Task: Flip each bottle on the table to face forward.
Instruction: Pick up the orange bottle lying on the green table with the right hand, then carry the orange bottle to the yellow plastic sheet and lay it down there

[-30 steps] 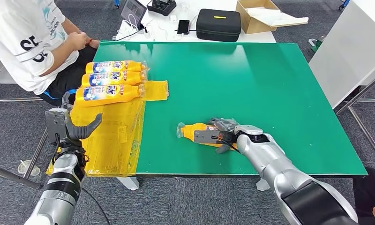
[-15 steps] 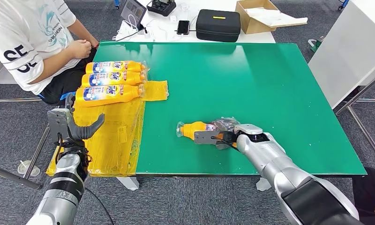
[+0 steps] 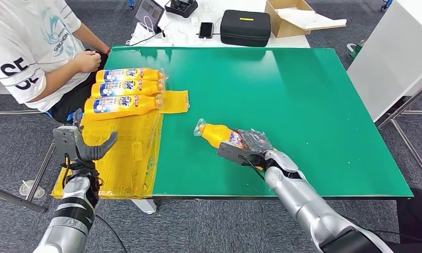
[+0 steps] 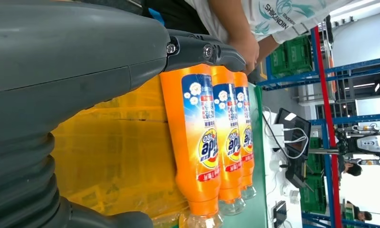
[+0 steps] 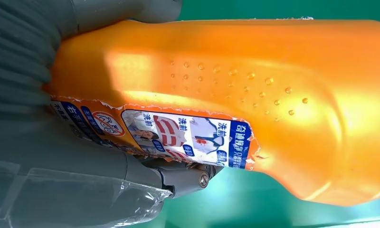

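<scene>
An orange bottle (image 3: 219, 134) with a clear cap is held tilted just above the green table (image 3: 283, 89), cap toward the far left; my right hand (image 3: 246, 148) grips its body. The right wrist view shows the bottle (image 5: 254, 76) close up, back label (image 5: 178, 135) showing. Three orange bottles (image 3: 125, 89) lie side by side on yellow plastic sheeting (image 3: 127, 153) at the table's left, front labels up; the same bottles (image 4: 216, 142) appear in the left wrist view. My left hand (image 3: 79, 145) hovers off the table's left edge, fingers apart, holding nothing.
A person in a white shirt (image 3: 29, 47) sits at the far left, hands near the three bottles. Behind the table stand a black case (image 3: 246, 27), a cardboard box (image 3: 293, 17), a phone and a tablet. A white cabinet (image 3: 393, 52) stands at the right.
My right hand has lifted and swung the bottle, so its cap now points further away and to the left. The left hand has stayed roughly in place.
</scene>
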